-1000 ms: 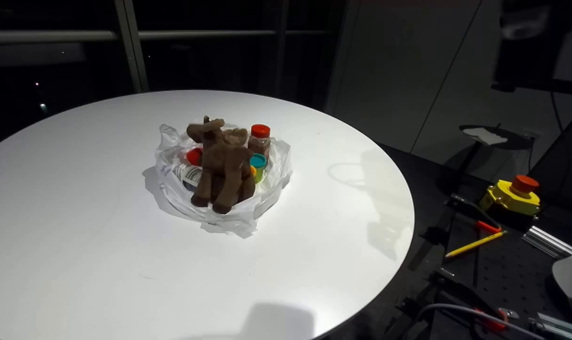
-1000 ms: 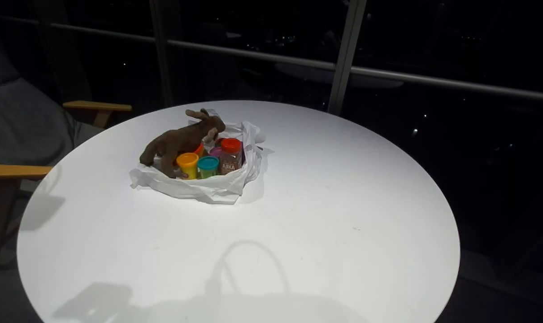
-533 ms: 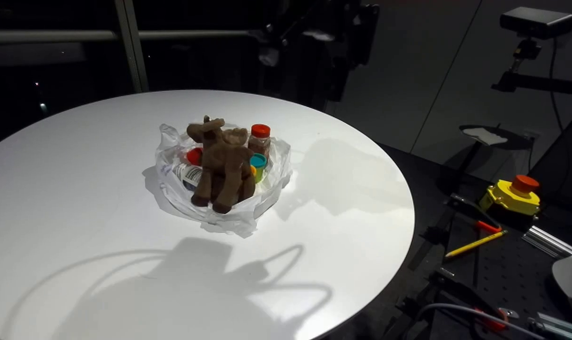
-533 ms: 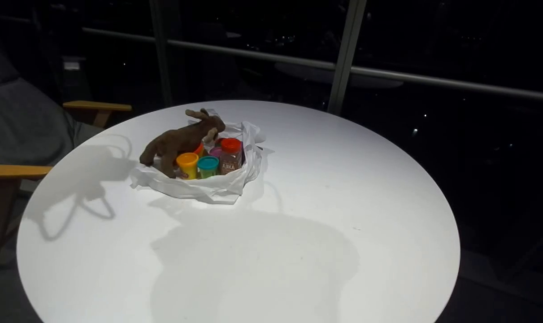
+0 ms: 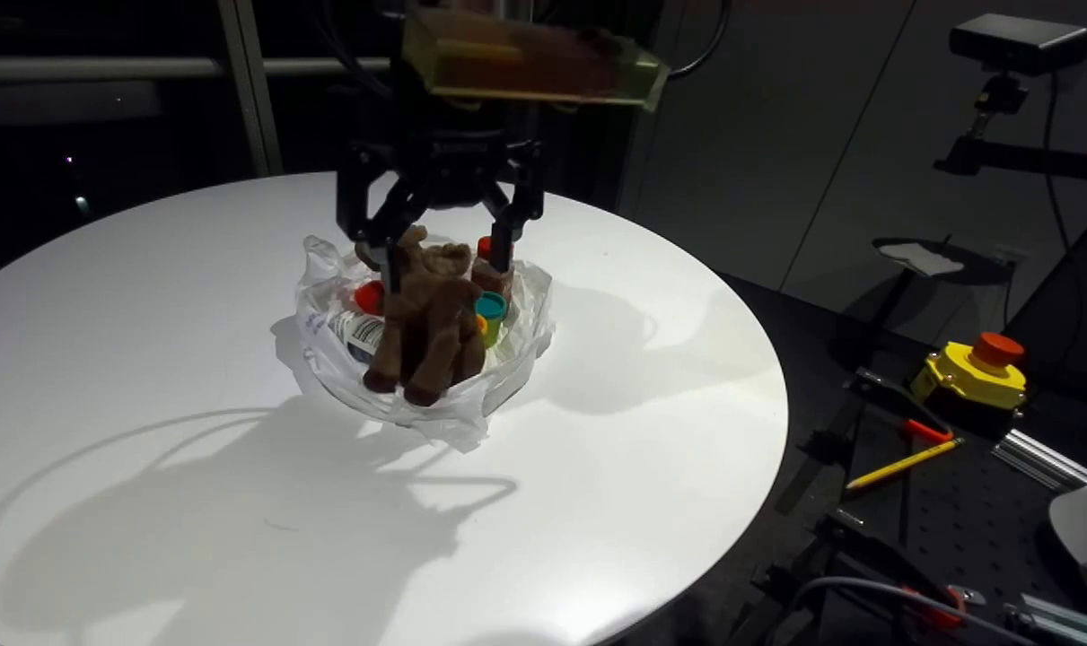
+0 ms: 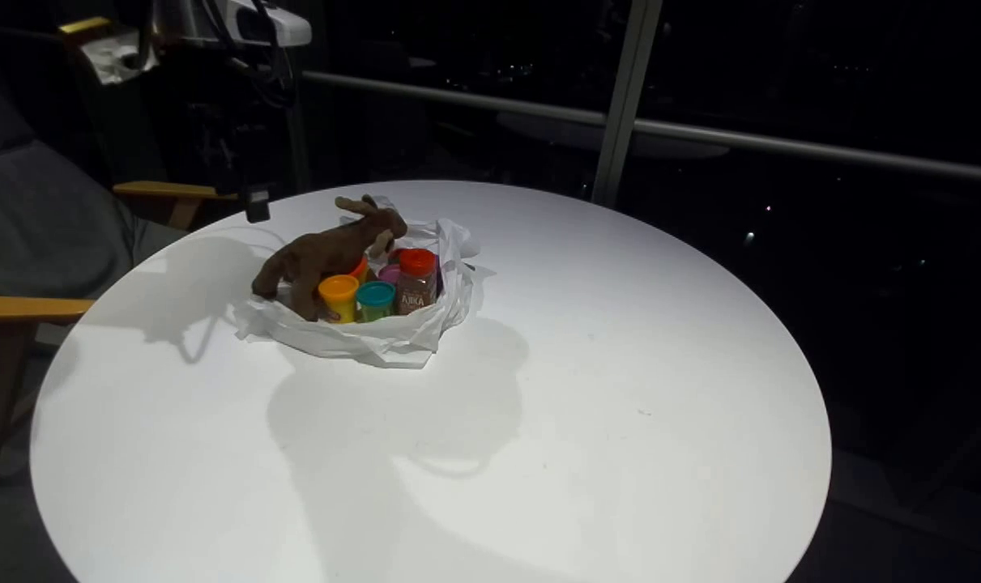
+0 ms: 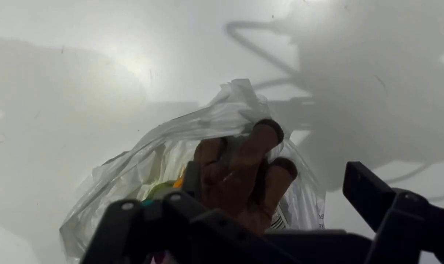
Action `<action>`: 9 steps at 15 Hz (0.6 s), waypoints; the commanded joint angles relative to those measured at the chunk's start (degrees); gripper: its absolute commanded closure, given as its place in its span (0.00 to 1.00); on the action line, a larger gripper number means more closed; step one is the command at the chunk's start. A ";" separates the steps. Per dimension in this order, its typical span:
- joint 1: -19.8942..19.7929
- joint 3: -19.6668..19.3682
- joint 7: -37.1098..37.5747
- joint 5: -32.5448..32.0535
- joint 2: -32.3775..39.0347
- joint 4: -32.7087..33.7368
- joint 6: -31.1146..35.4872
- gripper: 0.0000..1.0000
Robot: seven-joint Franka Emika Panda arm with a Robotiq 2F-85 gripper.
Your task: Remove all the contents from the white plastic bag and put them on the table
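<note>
Presently, the gripper [image 5: 446, 267] stands raised and apart from the toy, jaws wide, with hold of nothing. The brown plush toy [image 6: 324, 249] lies in the spread white plastic bag [image 6: 340, 341], beside the orange-lidded tub [image 6: 339, 302], the teal-lidded tub [image 6: 377, 303] and the red-lidded jar [image 6: 416, 283]; both exterior views show the bag resting on the table [image 6: 660, 348]. Removal is judged to be at its start, with the toy the likely first pick. In the wrist view the toy sits off centre, close to the line of one jaw and well apart from the opposite one; sideways correction is recommended ahead of descent. The grip should be taken on the thick body, not the legs, as plush is expected to compress and a limb could twist. Film lies close by the toy's feet: any fold caught between the jaws would likely drag the bag and tip the tubs. A slow vertical lift is advised.
</note>
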 commanded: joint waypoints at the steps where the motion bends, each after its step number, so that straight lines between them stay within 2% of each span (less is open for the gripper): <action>1: 4.72 -4.24 5.21 -4.45 7.60 9.11 -1.76 0.00; 6: 9.55 -10.01 11.22 -9.89 13.70 15.61 -3.15 0.00; 9: 11.07 -11.43 13.65 -11.97 14.51 17.28 -5.93 0.00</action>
